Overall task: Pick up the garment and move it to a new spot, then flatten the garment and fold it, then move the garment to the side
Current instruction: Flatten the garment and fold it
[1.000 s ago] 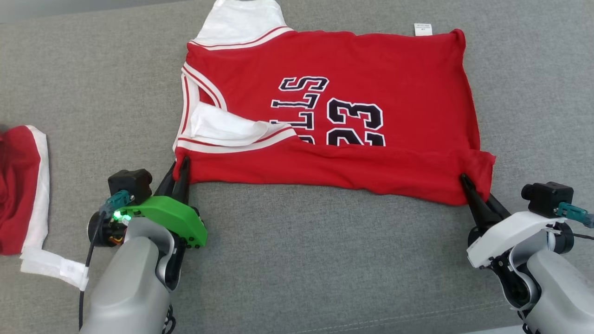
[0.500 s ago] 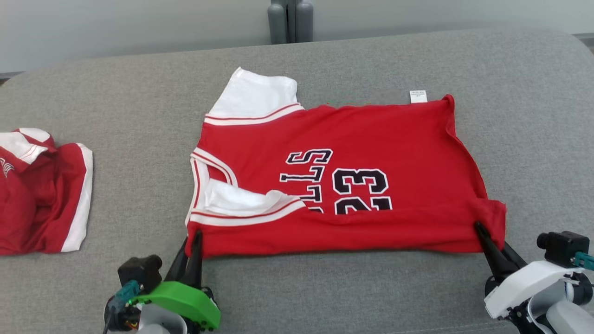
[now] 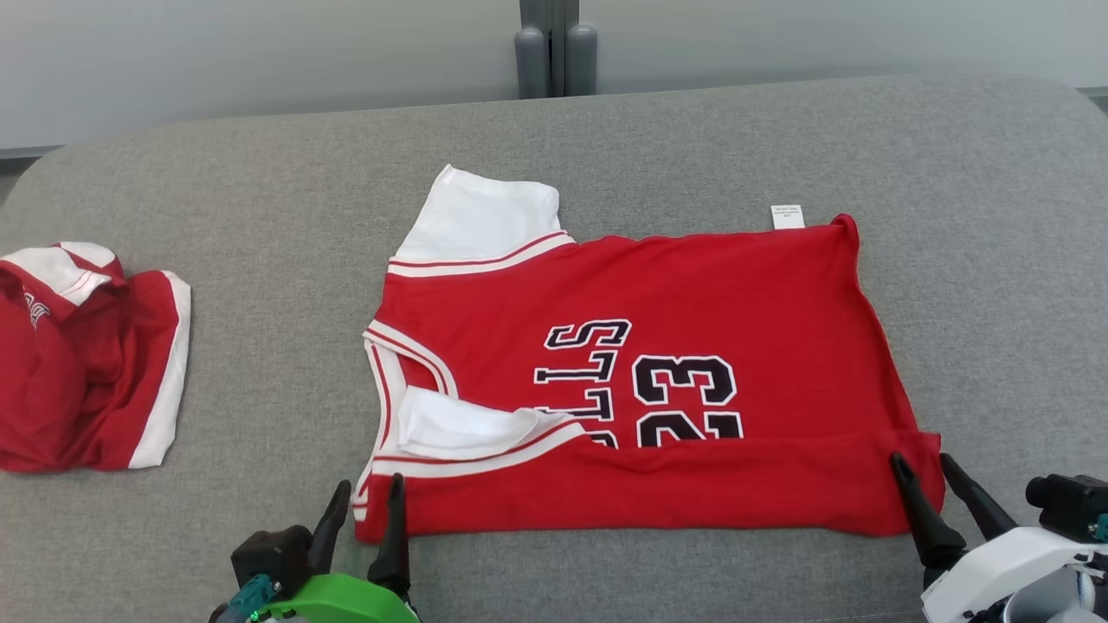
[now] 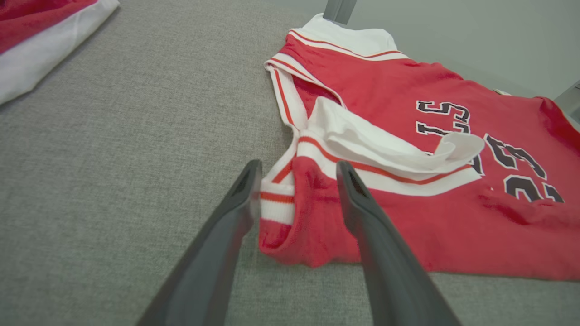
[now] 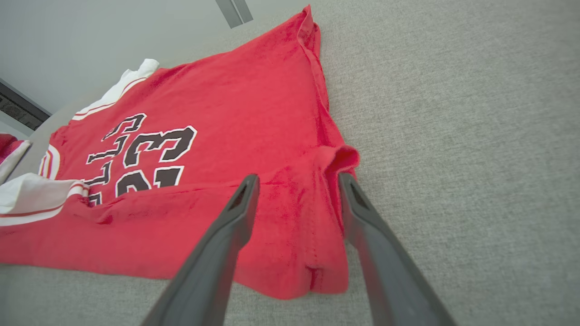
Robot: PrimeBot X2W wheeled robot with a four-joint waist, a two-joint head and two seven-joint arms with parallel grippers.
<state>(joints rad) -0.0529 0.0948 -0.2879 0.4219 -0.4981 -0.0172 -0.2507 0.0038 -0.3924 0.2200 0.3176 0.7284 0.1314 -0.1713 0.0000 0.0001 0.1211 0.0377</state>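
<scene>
Red jersey (image 3: 692, 294) lies lengthwise left-right, neckline toward robot's left

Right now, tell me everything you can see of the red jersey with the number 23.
The red short-sleeved jersey looks like soft knit, with white sleeves trimmed in red stripes and black, white-outlined letters and a 23. It lies flat on the grey fabric cushion, neck toward the robot's left, near edge folded over part of the print. A small white tag sticks out at the far edge. The open left claw and open right claw straddle its near corners, unclamped.
</scene>
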